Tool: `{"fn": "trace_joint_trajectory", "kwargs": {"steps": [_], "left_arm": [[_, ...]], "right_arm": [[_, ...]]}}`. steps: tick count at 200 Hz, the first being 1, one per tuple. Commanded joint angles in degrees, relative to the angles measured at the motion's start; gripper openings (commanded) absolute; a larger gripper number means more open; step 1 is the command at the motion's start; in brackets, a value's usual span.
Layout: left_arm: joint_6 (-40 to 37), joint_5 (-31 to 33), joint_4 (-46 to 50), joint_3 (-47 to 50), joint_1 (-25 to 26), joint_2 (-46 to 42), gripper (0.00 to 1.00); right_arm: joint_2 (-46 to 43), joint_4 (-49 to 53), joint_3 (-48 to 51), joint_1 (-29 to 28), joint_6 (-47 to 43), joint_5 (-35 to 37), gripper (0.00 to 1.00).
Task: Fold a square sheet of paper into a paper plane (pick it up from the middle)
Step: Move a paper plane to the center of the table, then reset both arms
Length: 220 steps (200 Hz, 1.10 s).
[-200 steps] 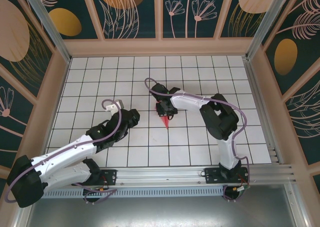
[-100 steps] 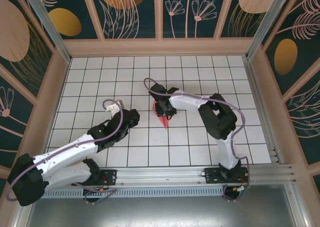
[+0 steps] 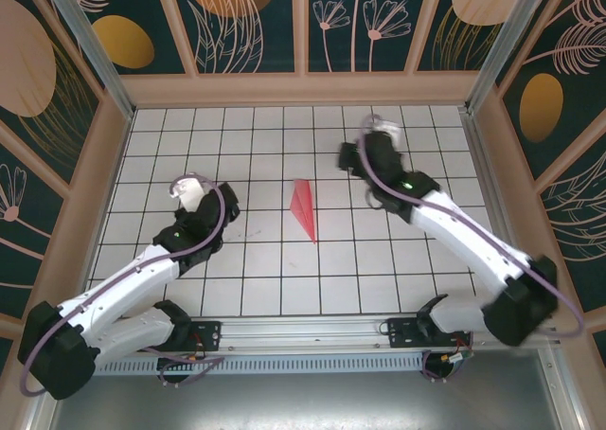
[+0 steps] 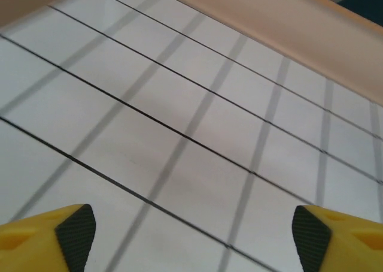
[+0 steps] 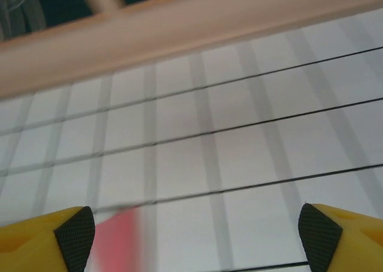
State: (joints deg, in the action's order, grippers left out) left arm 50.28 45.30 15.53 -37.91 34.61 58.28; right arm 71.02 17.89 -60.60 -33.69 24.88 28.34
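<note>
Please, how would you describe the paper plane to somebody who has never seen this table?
Start from the white gridded table and look near its middle. There lies the paper plane, a slim pink-red dart with its sharp tip toward the near edge. It is the one flat red shape on the white tiles.

The paper plane (image 3: 305, 208) lies flat on the counter (image 3: 265, 288) near its middle, its narrow tip pointing to the near side. The left jaws stand well apart to its left, the right jaws well apart to its right and farther back, toward the far wall (image 3: 303, 89). Both arms' bases sit at the counter's near edge, the plane between them
</note>
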Motion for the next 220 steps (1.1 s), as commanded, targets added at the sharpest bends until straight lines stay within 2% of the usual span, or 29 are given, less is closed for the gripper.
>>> {"fn": "trace_joint_trajectory", "kwargs": {"steps": [1,20,38,46,58,85,94,108,116,133,145,155,160,172,206,214,220], "left_arm": [[-8.2,8.2,-3.3,1.9,-7.1,0.6,0.92],[-13.5,14.4,-10.5,5.3,-11.8,1.5,0.92],[-26.7,17.1,-29.0,11.8,-13.4,1.0,0.93],[-28.8,13.3,-35.3,14.4,-15.6,1.6,0.95],[-29.5,8.1,-37.9,15.0,-19.3,3.9,0.98],[-42.2,6.6,-58.6,21.0,-20.0,10.1,0.99],[-43.6,3.2,-64.4,22.4,-20.8,12.4,0.99],[-45.3,-0.6,-73.4,24.2,-21.7,17.2,0.99],[-45.8,-1.6,-73.5,23.4,-21.8,18.4,0.99],[-47.8,-6.6,-84.4,25.8,-22.9,20.5,0.99],[-48.5,-10.9,-88.8,26.1,-24.4,23.0,0.99],[-49.2,-12.1,-93.1,26.2,-24.9,26.7,0.99],[-49.4,-12.1,-94.2,25.9,-25.0,27.7,0.99],[-47.5,-15.5,-88.2,24.9,-26.3,25.7,0.99],[-45.9,-23.9,-94.8,28.7,-29.6,27.3,0.99],[-46.3,-23.2,-102.9,29.4,-30.0,31.3,0.99],[-45.9,-23.7,-98.2,28.5,-30.1,30.3,0.99]], "right_arm": [[-5.0,-14.6,16.0,9.5,-12.2,8.2,0.95],[-6.9,-27.8,28.7,19.3,-18.9,6.1,0.95],[-6.5,-35.0,33.7,27.0,-19.8,-2.7,0.95],[-5.9,-39.3,35.7,29.1,-20.1,-5.5,0.95],[-4.1,-45.5,38.3,31.4,-20.1,-9.8,0.95],[3.3,-60.2,42.1,33.0,-23.4,-13.1,0.94],[6.4,-66.7,43.2,33.1,-24.9,-15.8,0.94],[8.5,-69.6,42.3,33.2,-25.9,-20.0,0.93],[9.5,-74.8,43.6,33.7,-26.4,-22.4,0.94],[11.1,-70.7,40.7,36.4,-25.3,-30.4,0.91],[11.4,-71.4,40.6,36.9,-25.7,-33.8,0.89],[10.5,-73.3,42.1,36.8,-26.6,-35.9,0.89],[9.9,-74.0,42.8,36.7,-26.7,-35.7,0.89],[9.5,-75.1,43.7,36.7,-25.9,-33.7,0.89],[10.0,-74.5,42.9,36.9,-25.2,-32.7,0.89],[9.9,-74.4,43.1,37.1,-25.2,-33.4,0.89],[9.4,-73.5,43.1,37.1,-26.4,-34.2,0.89]]}}
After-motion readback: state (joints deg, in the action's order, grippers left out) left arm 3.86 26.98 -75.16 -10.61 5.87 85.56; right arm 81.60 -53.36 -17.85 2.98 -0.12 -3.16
